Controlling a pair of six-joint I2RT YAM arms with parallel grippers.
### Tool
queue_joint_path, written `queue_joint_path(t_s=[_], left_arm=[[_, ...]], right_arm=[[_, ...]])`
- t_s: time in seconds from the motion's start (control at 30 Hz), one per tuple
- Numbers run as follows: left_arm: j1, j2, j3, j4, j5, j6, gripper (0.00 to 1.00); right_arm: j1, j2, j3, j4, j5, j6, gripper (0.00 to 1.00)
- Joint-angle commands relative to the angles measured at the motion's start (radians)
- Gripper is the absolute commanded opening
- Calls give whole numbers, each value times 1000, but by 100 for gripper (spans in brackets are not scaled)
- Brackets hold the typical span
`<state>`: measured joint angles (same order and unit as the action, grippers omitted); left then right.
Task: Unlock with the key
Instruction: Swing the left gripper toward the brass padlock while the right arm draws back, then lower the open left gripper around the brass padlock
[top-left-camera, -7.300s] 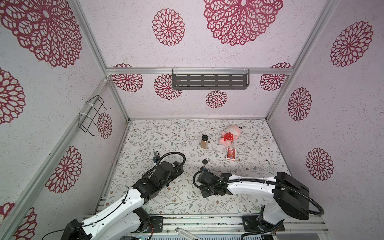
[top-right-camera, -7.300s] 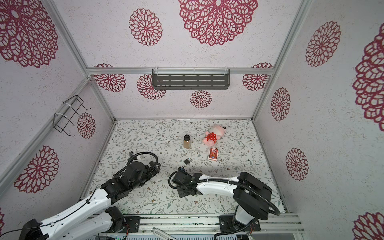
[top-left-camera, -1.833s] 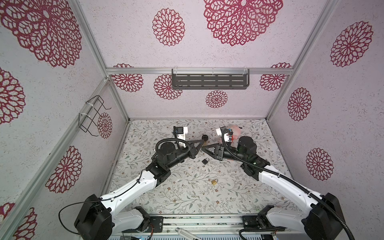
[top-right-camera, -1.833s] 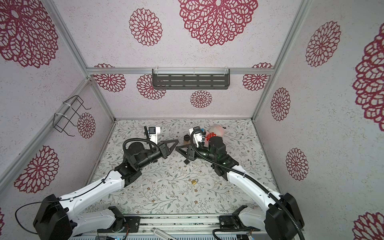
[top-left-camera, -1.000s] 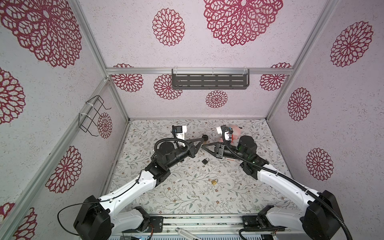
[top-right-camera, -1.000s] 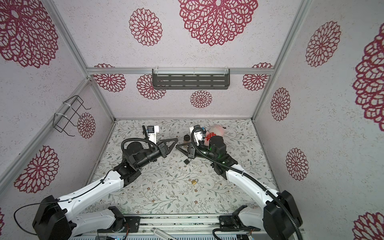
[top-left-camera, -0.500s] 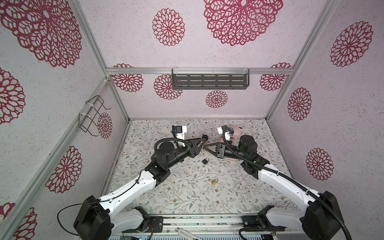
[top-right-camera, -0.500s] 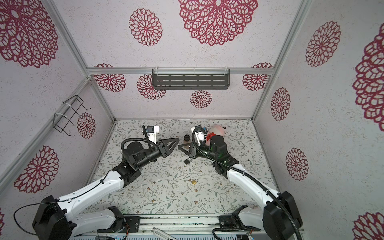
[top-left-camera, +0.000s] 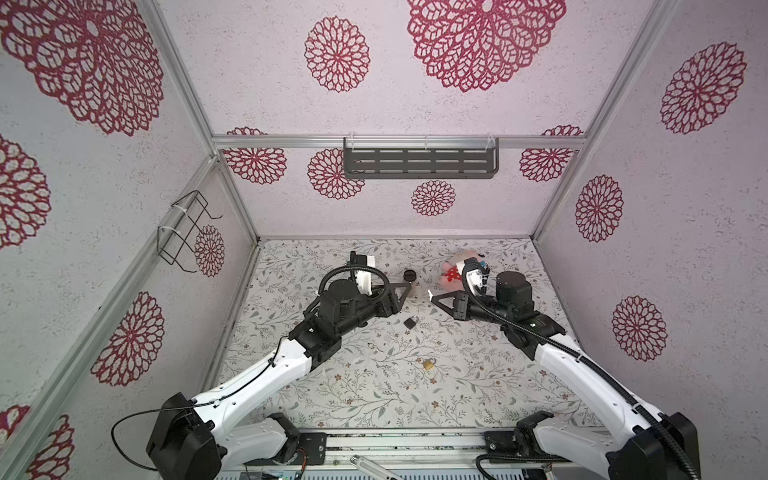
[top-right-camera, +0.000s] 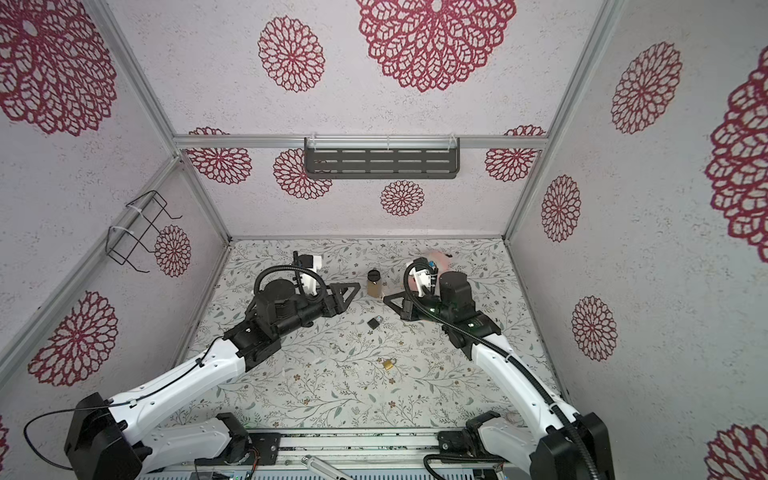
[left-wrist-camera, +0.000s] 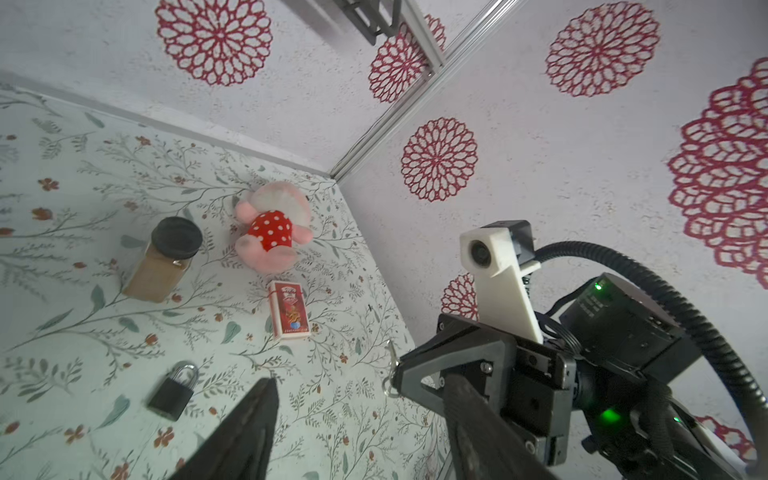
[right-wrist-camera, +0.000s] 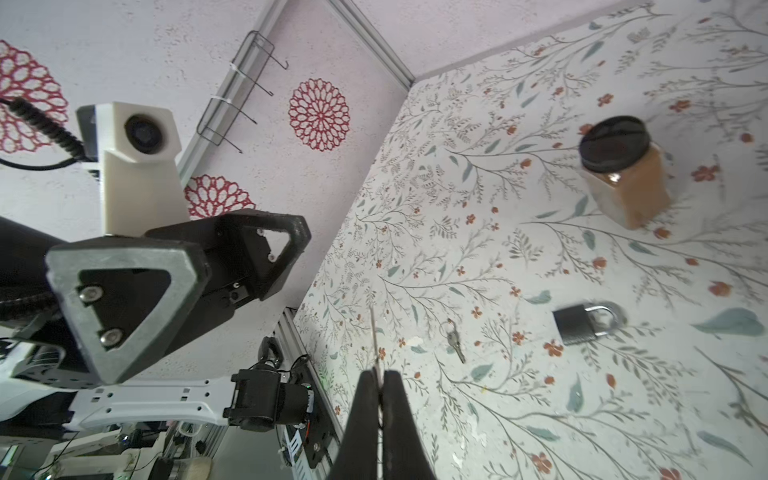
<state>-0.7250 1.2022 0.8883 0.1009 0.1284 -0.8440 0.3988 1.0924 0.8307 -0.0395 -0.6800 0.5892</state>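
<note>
On floral mat (top-left-camera: 374, 390), boxy black padlock (top-left-camera: 411, 322)

Two arms with glossy white lower links (top-left-camera: 257, 376), black joints and blocky black wrists, ribbed black cables (left-wrist-camera: 685, 320) looping over each, boxy white wrist camera mounts (right-wrist-camera: 137, 166), grey-black hollow triangular fingers (right-wrist-camera: 124, 255) with silver screws (right-wrist-camera: 91, 293), green status light (left-wrist-camera: 609, 415).
</note>
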Motion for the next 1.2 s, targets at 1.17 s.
queue_joint_path(t_s=[1.17], left_arm=[[-304,786,428,-599,-72,-93,65]], right_arm=[[-229,-166,-338,-301,159,1,0]])
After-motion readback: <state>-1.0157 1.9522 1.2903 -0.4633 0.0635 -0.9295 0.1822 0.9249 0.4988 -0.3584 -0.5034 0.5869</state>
